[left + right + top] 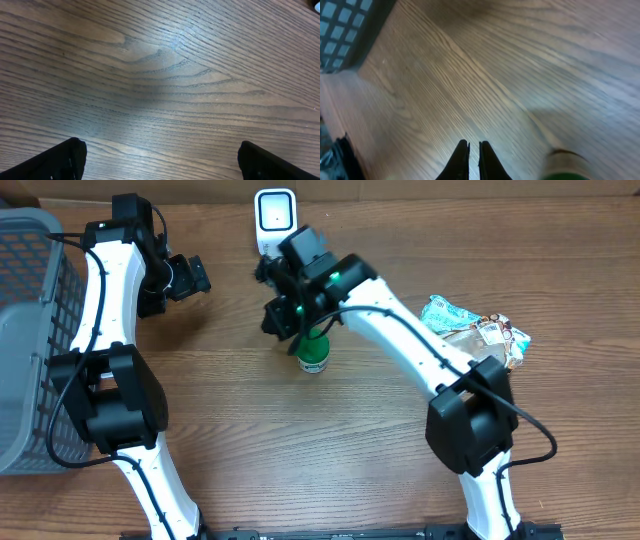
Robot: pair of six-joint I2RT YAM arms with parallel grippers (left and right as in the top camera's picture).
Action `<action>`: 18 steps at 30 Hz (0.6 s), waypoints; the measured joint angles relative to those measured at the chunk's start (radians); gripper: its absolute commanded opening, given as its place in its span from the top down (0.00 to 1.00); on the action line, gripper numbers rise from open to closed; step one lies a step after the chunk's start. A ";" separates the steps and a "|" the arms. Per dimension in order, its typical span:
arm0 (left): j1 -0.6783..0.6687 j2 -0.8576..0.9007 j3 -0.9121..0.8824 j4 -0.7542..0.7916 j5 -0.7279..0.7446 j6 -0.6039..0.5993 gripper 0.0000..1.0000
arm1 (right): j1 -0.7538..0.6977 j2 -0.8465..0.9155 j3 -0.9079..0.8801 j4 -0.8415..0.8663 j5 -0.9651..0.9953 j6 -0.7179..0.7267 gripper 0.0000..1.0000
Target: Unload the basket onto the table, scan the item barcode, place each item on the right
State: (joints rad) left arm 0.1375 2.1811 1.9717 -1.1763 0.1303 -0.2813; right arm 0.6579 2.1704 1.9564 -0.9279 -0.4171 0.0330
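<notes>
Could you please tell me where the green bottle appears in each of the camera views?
Overhead: the green bottle stands near the middle of the picture, under the right arm.
Left wrist: not in it.
Right wrist: bottom right corner, cut off by the edge.
Shared landmark: the grey basket, at the left edge overhead and in the top left corner of the right wrist view.

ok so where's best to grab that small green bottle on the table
Across the narrow round body of the small green bottle, coming down from above: it seems to stand upright, its sides exposed. The right gripper is shut beside it, so open first.
</notes>
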 measured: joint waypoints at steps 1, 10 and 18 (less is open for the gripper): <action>0.000 0.000 0.000 0.000 0.000 0.000 0.01 | 0.018 0.004 -0.003 0.000 0.023 0.021 0.95; 0.000 0.000 0.000 0.000 0.000 0.000 0.01 | 0.119 0.111 -0.018 -0.012 0.270 0.137 0.94; 0.000 0.000 0.000 0.000 0.000 0.000 0.00 | 0.095 0.140 -0.023 -0.071 0.477 0.194 0.94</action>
State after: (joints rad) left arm 0.1375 2.1811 1.9717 -1.1763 0.1303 -0.2813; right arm 0.7532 2.3108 1.9331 -0.9989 0.0601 0.2268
